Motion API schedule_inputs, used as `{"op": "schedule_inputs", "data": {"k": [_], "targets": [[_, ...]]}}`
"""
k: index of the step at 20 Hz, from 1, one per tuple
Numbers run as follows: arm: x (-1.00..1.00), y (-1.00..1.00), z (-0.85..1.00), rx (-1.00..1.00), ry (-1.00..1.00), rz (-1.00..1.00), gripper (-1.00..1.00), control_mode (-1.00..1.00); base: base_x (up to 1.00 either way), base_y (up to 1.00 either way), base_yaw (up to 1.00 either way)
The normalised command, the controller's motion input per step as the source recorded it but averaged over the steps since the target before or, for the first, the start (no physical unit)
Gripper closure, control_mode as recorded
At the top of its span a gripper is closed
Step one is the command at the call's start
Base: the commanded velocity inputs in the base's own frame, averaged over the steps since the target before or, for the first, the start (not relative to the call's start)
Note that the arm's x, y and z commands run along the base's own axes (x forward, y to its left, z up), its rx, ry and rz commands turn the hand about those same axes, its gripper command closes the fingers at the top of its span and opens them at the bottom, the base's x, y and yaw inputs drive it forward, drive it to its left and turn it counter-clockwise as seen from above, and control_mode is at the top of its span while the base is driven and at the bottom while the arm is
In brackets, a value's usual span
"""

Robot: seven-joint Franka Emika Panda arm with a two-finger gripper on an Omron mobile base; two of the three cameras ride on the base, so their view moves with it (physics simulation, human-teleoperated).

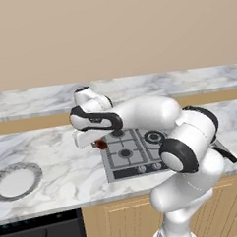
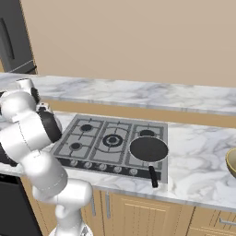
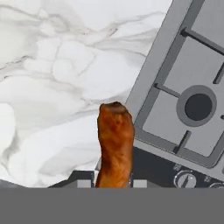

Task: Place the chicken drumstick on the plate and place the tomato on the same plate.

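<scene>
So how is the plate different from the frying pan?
The plate is white in the middle with a grey speckled rim; the frying pan is black all over. The frying pan has a long handle sticking out; the plate has none. The plate lies on the marble counter, while the frying pan sits on the stove. Both are round, and both have nothing in them.
</scene>
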Motion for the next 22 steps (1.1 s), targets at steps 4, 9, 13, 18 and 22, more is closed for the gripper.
{"op": "schedule_inputs", "data": {"k": [4, 9, 13, 18, 22], "targets": [[0.0, 0.92, 0.0, 0.0, 0.0, 0.12, 1.0, -1.0, 0.0, 0.0, 0.0], [0.0, 0.92, 0.0, 0.0, 0.0, 0.11, 1.0, -1.0, 0.0, 0.0, 0.0], [0.02, 0.88, 0.0, 0.0, 0.0, 0.09, 1.0, -1.0, 0.0, 0.0, 0.0], [0.06, 0.8, 0.0, 0.02, 0.0, 0.07, 1.0, -1.0, 0.0, 0.0, 0.0], [0.03, 0.75, -0.03, 0.02, 0.0, 0.06, 1.0, -1.0, 0.0, 0.0, 0.0]]}}
